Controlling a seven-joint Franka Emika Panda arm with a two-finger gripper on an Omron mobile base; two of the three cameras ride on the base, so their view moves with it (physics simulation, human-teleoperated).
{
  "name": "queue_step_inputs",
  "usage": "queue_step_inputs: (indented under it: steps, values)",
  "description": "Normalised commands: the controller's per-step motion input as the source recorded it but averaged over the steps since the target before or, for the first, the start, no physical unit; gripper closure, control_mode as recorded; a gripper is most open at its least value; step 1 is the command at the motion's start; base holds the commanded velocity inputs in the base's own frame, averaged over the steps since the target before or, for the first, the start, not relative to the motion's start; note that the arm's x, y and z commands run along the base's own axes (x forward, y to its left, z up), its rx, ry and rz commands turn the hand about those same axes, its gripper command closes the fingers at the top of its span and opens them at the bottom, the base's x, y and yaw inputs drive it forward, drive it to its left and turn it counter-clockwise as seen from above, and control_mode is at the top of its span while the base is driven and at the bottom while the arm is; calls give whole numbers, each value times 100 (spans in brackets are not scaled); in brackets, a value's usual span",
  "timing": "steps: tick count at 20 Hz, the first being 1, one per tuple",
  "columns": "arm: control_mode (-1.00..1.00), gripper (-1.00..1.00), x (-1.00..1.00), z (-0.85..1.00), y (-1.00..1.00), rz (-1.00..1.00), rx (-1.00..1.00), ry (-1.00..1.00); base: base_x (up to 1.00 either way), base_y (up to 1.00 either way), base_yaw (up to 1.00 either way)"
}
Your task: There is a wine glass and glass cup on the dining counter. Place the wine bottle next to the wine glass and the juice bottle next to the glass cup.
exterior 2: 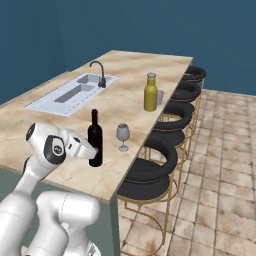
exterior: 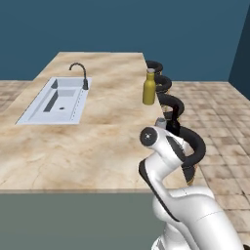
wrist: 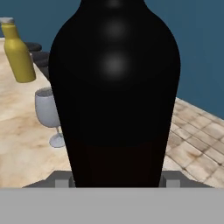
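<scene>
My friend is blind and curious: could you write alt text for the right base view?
A white robot arm's pincer grips a dark wine bottle standing upright on a beige marbled dining counter, beside a wine glass. Farther along stand a yellow juice bottle with a small glass cup just behind it, a sink and black stools.

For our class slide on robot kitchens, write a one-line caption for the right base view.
Pincer shut on the wine bottle, standing beside the wine glass on the dining counter.
</scene>
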Motion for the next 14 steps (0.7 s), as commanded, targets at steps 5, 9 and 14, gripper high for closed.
queue_step_inputs:
  steps: [5, 9, 14]
  values:
    - [-100, 100, 15, -20, -14, 0, 0, -7, 0, 0, 0]
    - [-100, 100, 17, -17, -6, 0, 0, -9, 0, 0, 0]
    - [-100, 100, 22, -14, 0, 0, 0, -2, 0, 0, 0]
